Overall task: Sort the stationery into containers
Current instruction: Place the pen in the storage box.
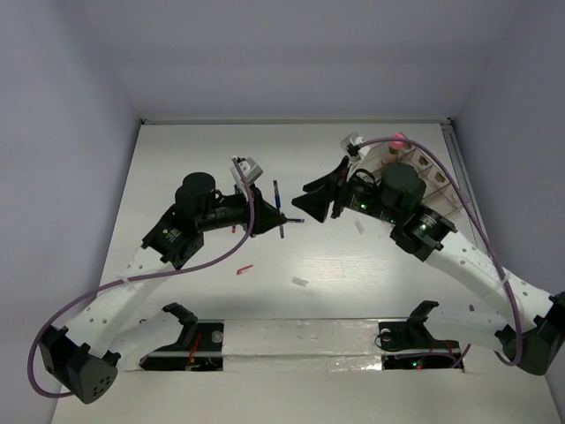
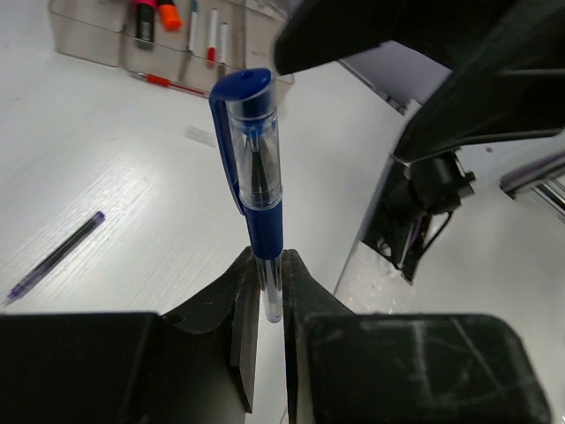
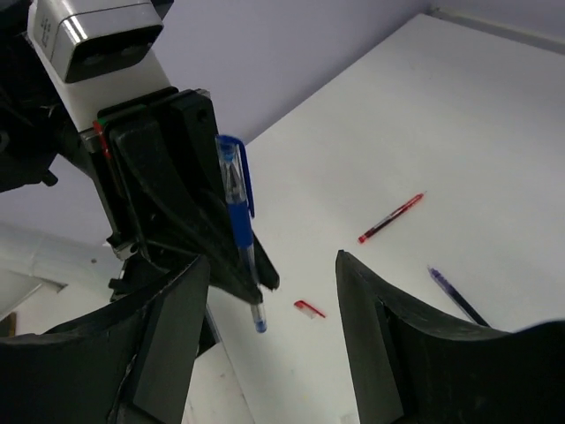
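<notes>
Left gripper [image 2: 268, 287]: both fingers closed on a blue ballpoint pen with clear barrel and blue cap [image 2: 256, 177].
- The pinch sits on the clear lower barrel, just below the blue rubber sleeve.
- The capped end and clip stand well out to one side of the fingers. In the right wrist view the writing tip pokes out on the other side of the fingers.
- The pen is held in the air above the white table [image 1: 194, 150], roughly at right angles to the line of the fingers.

Right gripper [image 1: 300, 196]: fingers spread wide, holding nothing.
- It faces the left gripper, near the pen.
- In its own wrist view the pen's lower end shows in the gap between the two pads. No contact is visible.

On the table:
- A thin purple pen [image 2: 55, 254] and a thin red pen [image 3: 391, 217] lie flat.
- A short red piece [image 3: 309, 308] lies flat.
- A small white piece [image 1: 299, 283] lies apart from the rest.

Clear plastic organiser tray [image 2: 88, 44]: at the far right of the table, with an orange-capped marker [image 2: 169, 15] and several pens in its compartments.
</notes>
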### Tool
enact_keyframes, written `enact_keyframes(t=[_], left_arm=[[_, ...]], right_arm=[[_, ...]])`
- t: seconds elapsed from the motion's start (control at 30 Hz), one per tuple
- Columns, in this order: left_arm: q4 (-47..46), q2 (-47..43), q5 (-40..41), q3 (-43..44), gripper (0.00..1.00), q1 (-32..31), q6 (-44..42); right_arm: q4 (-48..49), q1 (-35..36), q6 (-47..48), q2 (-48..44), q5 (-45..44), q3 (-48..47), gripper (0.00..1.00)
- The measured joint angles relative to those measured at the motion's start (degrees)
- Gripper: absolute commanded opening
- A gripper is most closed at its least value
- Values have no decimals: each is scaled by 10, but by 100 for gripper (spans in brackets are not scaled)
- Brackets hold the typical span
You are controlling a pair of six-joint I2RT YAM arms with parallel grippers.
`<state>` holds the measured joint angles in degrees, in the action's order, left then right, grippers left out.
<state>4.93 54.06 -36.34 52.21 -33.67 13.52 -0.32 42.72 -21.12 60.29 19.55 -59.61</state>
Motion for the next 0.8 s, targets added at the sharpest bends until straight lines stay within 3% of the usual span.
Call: enact_keyframes(t=[0.23,0.37,0.53,0.6,0.63,0.73,0.8], left_arm=[[-12,0,-60,-1,0,0,-2],[-20,3,-68,-2,0,0,-2],[-26,7,-73,-2,0,0,-2],[-27,10,-75,-2,0,0,-2],[-27,12,-76,-2,0,0,-2],[-26,15,-72,-4,0,0,-2],[-27,15,-71,-4,15,0,-2]], right_arm=[[27,-7,-10,75,91,-24,64],[49,-7,-26,96,125,-24,54],[78,-7,-46,109,151,-24,52],[90,-7,-53,116,159,-24,42],[96,-7,-57,120,163,-24,30],[111,-7,-70,127,171,-24,18],[114,-8,-72,127,169,-23,10]])
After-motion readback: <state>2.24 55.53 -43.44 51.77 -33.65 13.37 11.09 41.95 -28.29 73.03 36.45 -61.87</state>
